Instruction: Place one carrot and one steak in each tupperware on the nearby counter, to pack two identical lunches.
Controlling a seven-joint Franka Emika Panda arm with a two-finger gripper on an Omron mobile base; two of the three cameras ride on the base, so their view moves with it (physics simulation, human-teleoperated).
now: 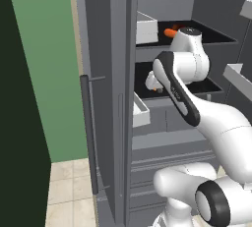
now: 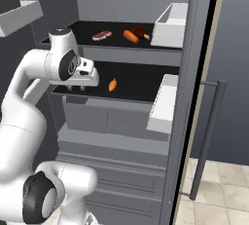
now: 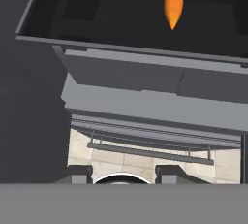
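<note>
Your arm reaches into the open grey fridge (image 2: 121, 121), with the hand (image 2: 75, 88) at the front left edge of the middle shelf (image 2: 136, 85), pointing downward.

Hand state: in the hand view the two dark finger tips (image 3: 77, 173) stand apart with only fridge front and floor between them. Nothing is gripped. The gap looks wide rather than narrow, but from the base views you cannot tell the exact spread, since the white wrist covers the fingers.

Middle shelf: one small carrot (image 2: 112, 84) lies on the dark surface, to the right of the hand in the right base view and clearly apart from it. In the hand view the same carrot (image 3: 173, 3) sits near the top, tip toward the camera, green stub away.

Top shelf (image 2: 121, 36): a red-and-white steak (image 2: 101, 35) lies toward the left, a second carrot (image 2: 130, 36) lies right of it, and a dark reddish item (image 2: 141, 32) sits just beyond that carrot; what it is you cannot tell for certain.

Door bins: a white bin (image 2: 171, 25) hangs at top-shelf level and another white bin (image 2: 163, 103) at middle-shelf level on the open door, whose long dark handle (image 2: 206, 141) stands upright.

Below the shelves, closed grey drawers (image 3: 155, 80) and pale floor tiles (image 3: 145, 160) are visible.
</note>
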